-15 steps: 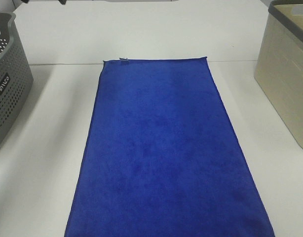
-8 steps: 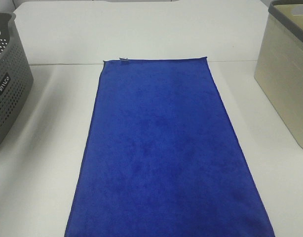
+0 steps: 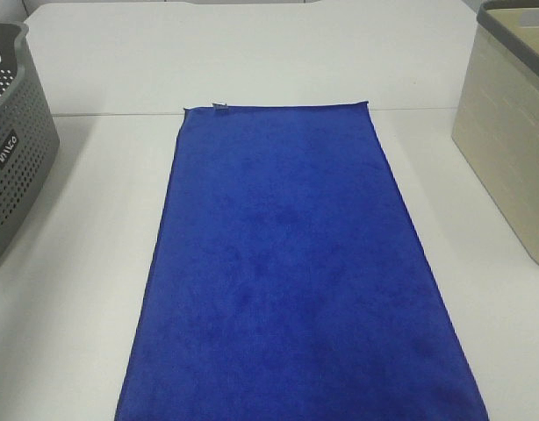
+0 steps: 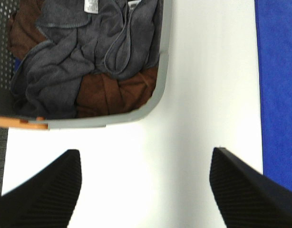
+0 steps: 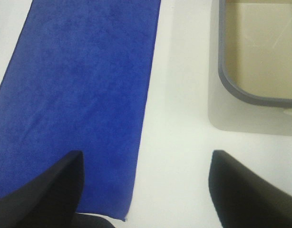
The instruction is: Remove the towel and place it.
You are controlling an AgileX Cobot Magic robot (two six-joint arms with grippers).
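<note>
The towel (image 3: 291,263), a long royal-blue cloth, lies spread flat down the middle of the white worktop (image 3: 85,289), its small tag (image 3: 221,109) at the far left corner. Laid open and smooth like this, it looks already set down where it belongs, so you are probably at the close of the task. Its near end runs out of the overhead view.

To the left stands a grey perforated basket (image 3: 15,149), well apart from the towel; your left wrist view shows it holding crumpled grey and brown cloths (image 4: 84,61). To the right stands a beige basket (image 3: 506,149), also clear of the towel, and what shows of its inside is empty.

Your left pincer (image 4: 146,190) hangs wide open over bare worktop between the grey basket and the towel's left edge, holding nothing. Your right pincer (image 5: 146,190) is spread wide and empty too, one finger (image 5: 46,190) above the towel's right edge, the beige basket just beyond.

Both long edges of the towel have open worktop beside them, so you have room to move on either side without brushing a basket.
</note>
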